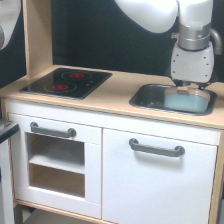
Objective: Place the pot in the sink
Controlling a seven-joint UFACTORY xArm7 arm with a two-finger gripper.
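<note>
Oblong pale-blue pot sits inside the rounded grey metal sink; gripper over it, grip unclear

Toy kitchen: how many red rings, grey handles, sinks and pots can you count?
Red rings on the stovetop: 2
Grey handles, one on the oven door and one on the cupboard door: 2
Sink: 1
Pot, inside the sink under the gripper: 1
Total: 6
</note>
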